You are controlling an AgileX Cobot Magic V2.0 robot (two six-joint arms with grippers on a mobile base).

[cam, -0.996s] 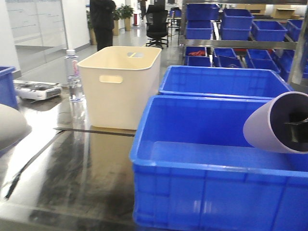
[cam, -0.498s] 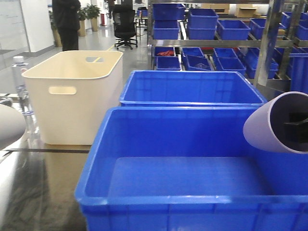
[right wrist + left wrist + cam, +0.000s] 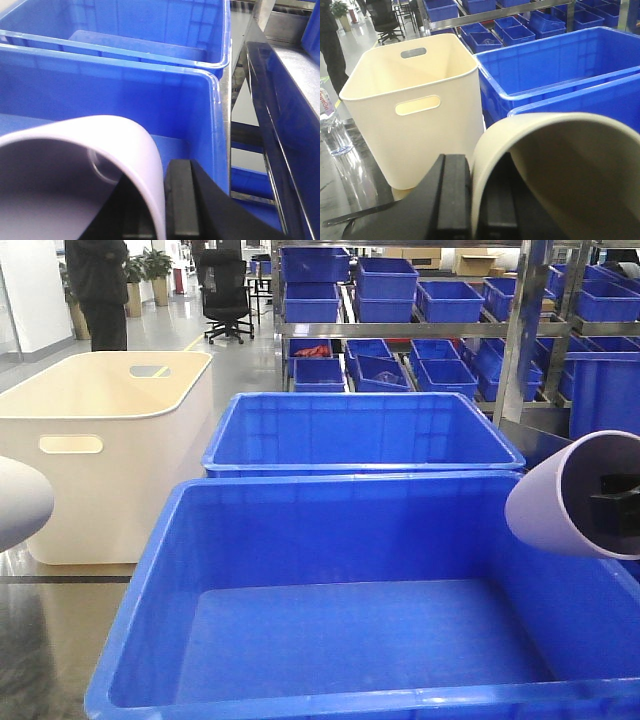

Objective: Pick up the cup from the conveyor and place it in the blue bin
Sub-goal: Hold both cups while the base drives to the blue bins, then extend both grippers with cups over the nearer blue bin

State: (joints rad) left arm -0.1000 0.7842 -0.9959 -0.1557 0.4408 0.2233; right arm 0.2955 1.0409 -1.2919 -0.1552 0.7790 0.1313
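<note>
A lilac cup [image 3: 560, 505] lies on its side in the air over the right part of the near blue bin [image 3: 350, 530], mouth towards the camera. My right gripper [image 3: 157, 186] is shut on the cup's [image 3: 75, 170] rim, one black finger [image 3: 618, 502] inside the mouth. My left gripper [image 3: 476, 172] is shut on the wall of a cream cup [image 3: 560, 165], which shows at the left edge of the front view as a pale cup [image 3: 18, 502], left of the bin. The bin [image 3: 125, 95] holds nothing. The conveyor is out of view.
A second blue tub [image 3: 360, 430] stands right behind the bin. A cream-white tub [image 3: 110, 470] with handle slots sits to the left on the dark glossy table [image 3: 50, 640]. A water bottle [image 3: 331, 127] stands by it. Steel shelving [image 3: 520, 330] with small blue bins rises behind.
The whole scene has slid leftwards and nearer in the front view: the blue bin now fills the foreground and the bottle has left that view. Both cups keep their places in the frame.
</note>
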